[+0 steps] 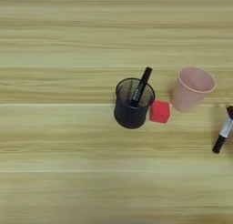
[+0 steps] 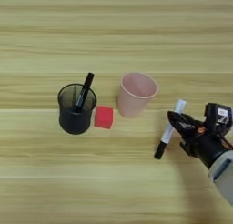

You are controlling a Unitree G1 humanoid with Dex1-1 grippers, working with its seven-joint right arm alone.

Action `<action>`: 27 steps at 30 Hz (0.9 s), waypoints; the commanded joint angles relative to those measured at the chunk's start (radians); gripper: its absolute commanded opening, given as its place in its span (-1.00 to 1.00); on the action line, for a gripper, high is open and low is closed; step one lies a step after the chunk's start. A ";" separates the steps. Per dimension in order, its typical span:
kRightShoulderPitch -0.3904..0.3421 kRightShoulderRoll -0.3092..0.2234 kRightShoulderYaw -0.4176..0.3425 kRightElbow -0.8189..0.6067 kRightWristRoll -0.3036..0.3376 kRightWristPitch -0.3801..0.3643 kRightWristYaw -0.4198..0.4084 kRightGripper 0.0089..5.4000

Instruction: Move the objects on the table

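Note:
The slim white-grey marker [image 2: 169, 129] with a black cap is held slanted above the wooden table [image 2: 113, 191], cap end toward me, at the right. My right gripper [image 2: 178, 133] comes in from the right edge and is closed on the marker. One black fingertip [image 2: 174, 118] is against the marker's middle. The left eye view shows the marker [image 1: 225, 130] at its right edge. The small red cube [image 2: 103, 117] sits between a black mesh cup [image 2: 75, 110] and a pink cup [image 2: 135, 94], well left of the gripper.
A thin all-black pen [image 2: 83, 92] stands slanted in the black mesh cup. The pink cup stands upright just up-left of the marker's white end. The silver forearm [image 2: 221, 170] fills the lower right corner.

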 commanded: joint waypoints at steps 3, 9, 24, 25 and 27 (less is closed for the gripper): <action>-0.080 -0.036 0.031 0.061 -0.081 -0.079 0.017 -0.73; -0.128 -0.033 0.089 0.152 -0.173 -0.137 0.037 -0.73; -0.260 -0.030 0.217 0.391 -0.353 -0.218 0.078 -0.73; -0.269 -0.029 0.219 0.406 -0.360 -0.223 0.080 -0.73; -0.287 -0.024 0.223 0.438 -0.373 -0.231 0.085 -0.73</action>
